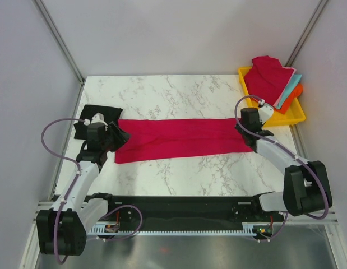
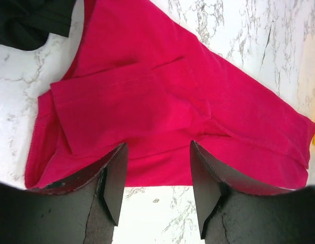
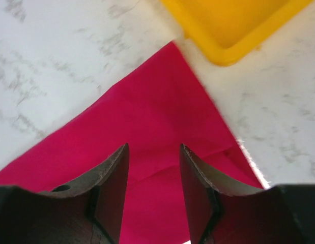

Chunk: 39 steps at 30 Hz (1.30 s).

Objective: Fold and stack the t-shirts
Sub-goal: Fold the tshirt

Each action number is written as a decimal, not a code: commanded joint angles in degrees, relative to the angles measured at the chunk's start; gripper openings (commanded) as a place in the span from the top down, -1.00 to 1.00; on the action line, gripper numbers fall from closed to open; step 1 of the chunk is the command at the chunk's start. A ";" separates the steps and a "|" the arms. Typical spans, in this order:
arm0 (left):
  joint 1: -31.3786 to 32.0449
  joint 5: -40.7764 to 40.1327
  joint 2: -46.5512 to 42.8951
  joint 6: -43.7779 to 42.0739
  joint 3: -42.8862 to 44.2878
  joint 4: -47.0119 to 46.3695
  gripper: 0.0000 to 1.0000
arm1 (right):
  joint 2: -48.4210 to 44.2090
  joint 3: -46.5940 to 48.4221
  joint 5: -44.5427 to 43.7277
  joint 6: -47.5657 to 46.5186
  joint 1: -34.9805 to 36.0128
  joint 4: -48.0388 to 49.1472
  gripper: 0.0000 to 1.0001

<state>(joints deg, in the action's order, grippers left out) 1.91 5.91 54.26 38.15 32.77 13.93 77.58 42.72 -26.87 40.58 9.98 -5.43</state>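
Across the middle of the counter [image 1: 179, 95] a red t-shirt [image 1: 179, 137] lies folded into a long flat strip, with the left tool [image 2: 158, 147] and right tool [image 3: 153, 147] open and empty just above its two ends. Folding it shorter neatly probably means pinching every layer at one end and keeping edges aligned.

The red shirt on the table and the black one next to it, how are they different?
The red shirt is crimson, the black shirt black. The red shirt lies smoothed into a long flat band across the table; the black shirt lies folded into a small flat packet by the left edge. Both are soft cloth resting on the marble, outside the yellow tray.
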 commanded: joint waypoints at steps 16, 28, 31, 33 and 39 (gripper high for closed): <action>1.87 -5.65 18.58 9.84 -0.43 -25.96 -0.23 | 27.00 22.58 10.89 -8.76 18.85 1.04 0.06; 1.60 -3.98 20.45 10.28 1.60 -28.52 -0.24 | 34.39 27.77 0.95 -4.28 16.66 -6.52 0.20; 1.60 -5.20 19.39 10.01 0.80 -28.52 -0.24 | 34.13 26.37 2.17 -3.05 13.94 -6.43 0.22; 1.60 -5.65 19.48 9.84 0.54 -28.44 -0.25 | 34.13 25.92 2.44 -2.96 12.97 -6.70 0.23; 1.60 -5.03 21.41 10.28 1.50 -28.70 -0.25 | 29.66 24.26 1.65 -3.40 10.59 -7.40 0.29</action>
<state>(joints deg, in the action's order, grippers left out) 3.62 1.63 75.13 46.96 33.23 -12.29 110.76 68.47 -22.68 36.86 21.10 -10.22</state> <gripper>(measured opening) 0.625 0.358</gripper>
